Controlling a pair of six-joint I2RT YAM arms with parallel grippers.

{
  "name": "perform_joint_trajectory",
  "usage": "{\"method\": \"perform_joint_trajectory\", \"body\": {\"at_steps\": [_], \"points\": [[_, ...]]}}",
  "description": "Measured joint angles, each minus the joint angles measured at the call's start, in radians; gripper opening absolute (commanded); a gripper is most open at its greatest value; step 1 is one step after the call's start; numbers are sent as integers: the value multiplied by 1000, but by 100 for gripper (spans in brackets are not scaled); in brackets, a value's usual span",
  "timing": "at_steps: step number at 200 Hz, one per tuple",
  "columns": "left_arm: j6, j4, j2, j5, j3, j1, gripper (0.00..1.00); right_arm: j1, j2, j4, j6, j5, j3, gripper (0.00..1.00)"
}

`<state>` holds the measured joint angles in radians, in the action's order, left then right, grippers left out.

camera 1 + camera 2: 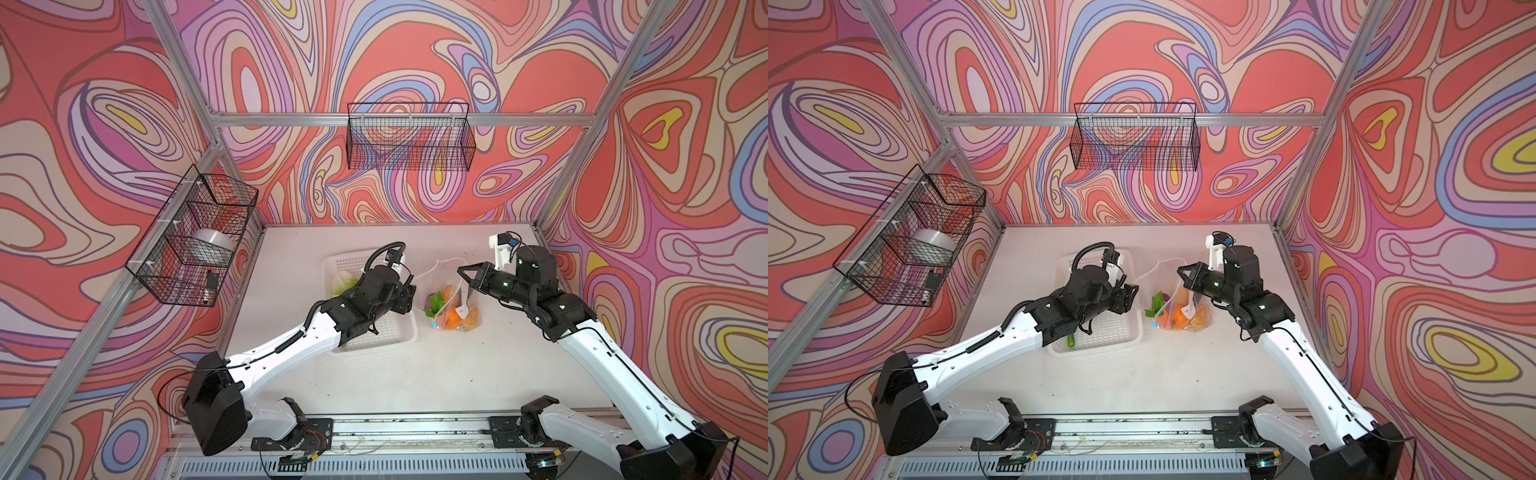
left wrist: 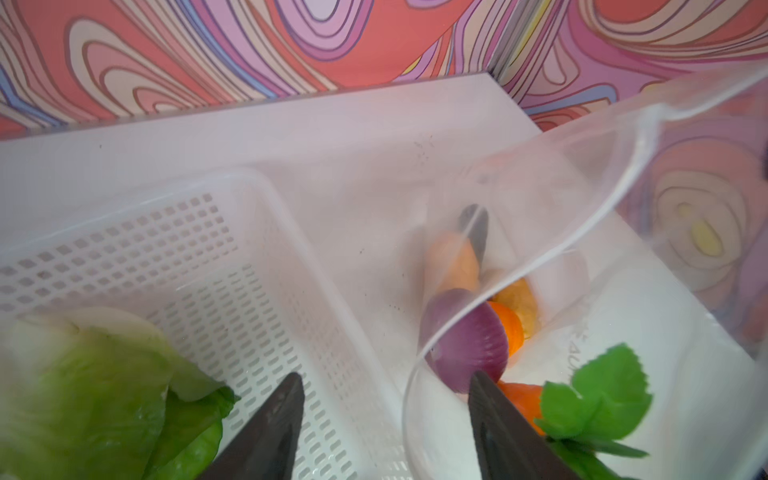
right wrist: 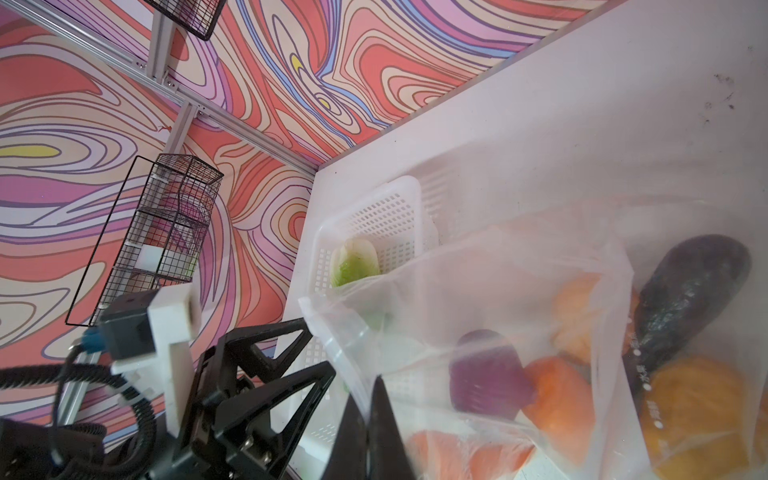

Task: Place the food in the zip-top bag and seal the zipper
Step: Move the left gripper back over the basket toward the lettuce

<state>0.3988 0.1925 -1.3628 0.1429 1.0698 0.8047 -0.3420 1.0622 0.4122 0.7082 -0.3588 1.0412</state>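
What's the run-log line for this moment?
left gripper: open, empty, between white basket and zip-top bag | right gripper: shut on bag rim | bag: open, purple onion inside | basket: lettuce inside

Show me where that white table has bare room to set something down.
The widest bare patch of table lies between the white basket, the zip-top bag and the front rail. A narrower strip runs along the back wall. The middle is crowded: left gripper and right gripper sit at the bag's mouth.
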Motion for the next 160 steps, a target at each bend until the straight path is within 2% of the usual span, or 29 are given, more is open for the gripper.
{"method": "perform_joint_trajectory", "body": {"at_steps": [34,50,64,92,133,160], "points": [[33,51,-21,-64,17,-21,38,0,0,0,0,0,0,0],[42,55,-41,-107,41,-20,34,0,0,0,0,0,0,0],[48,57,-62,-148,65,-20,26,0,0,0,0,0,0,0],[60,59,-92,-220,90,-20,0,0,0,2,0,0,0,0],[62,77,-97,-245,121,-20,0,0,0,19,-8,6,6,0],[67,126,-71,-272,180,-20,0,0,0,88,-53,63,61,0]]}}
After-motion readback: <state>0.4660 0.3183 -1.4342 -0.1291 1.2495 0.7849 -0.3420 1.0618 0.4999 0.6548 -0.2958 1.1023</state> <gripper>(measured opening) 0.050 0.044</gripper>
